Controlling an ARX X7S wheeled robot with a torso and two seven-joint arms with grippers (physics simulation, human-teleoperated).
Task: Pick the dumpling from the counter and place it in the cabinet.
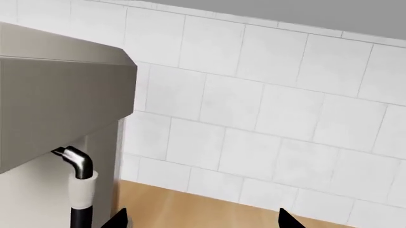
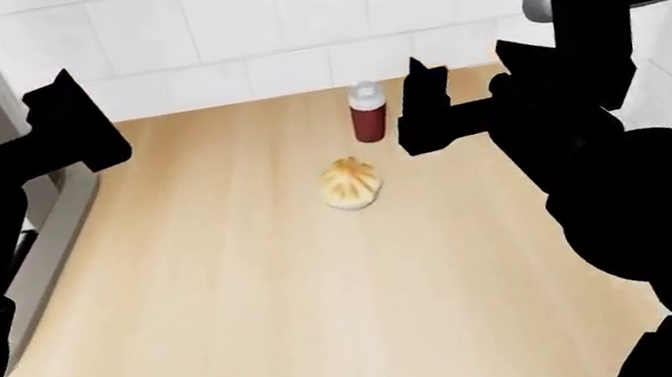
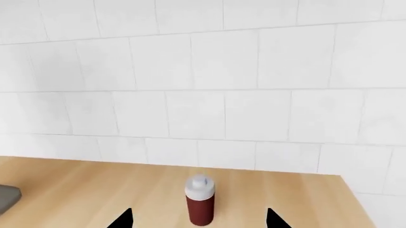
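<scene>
The dumpling, a small cream bun with golden-brown pleats, sits on the light-wood counter near its middle. It does not show in either wrist view. My right gripper hangs open above the counter, up and to the right of the dumpling, holding nothing. In the right wrist view its dark fingertips stand wide apart. My left gripper is open at the far left, well away from the dumpling, and its fingertips frame only bare counter. The cabinet's underside shows along the top of the left wrist view.
A dark-red bottle with a white cap stands behind the dumpling near the tiled wall; this bottle lies ahead of the right fingertips. A stainless-steel appliance with a bent spout flanks the left gripper.
</scene>
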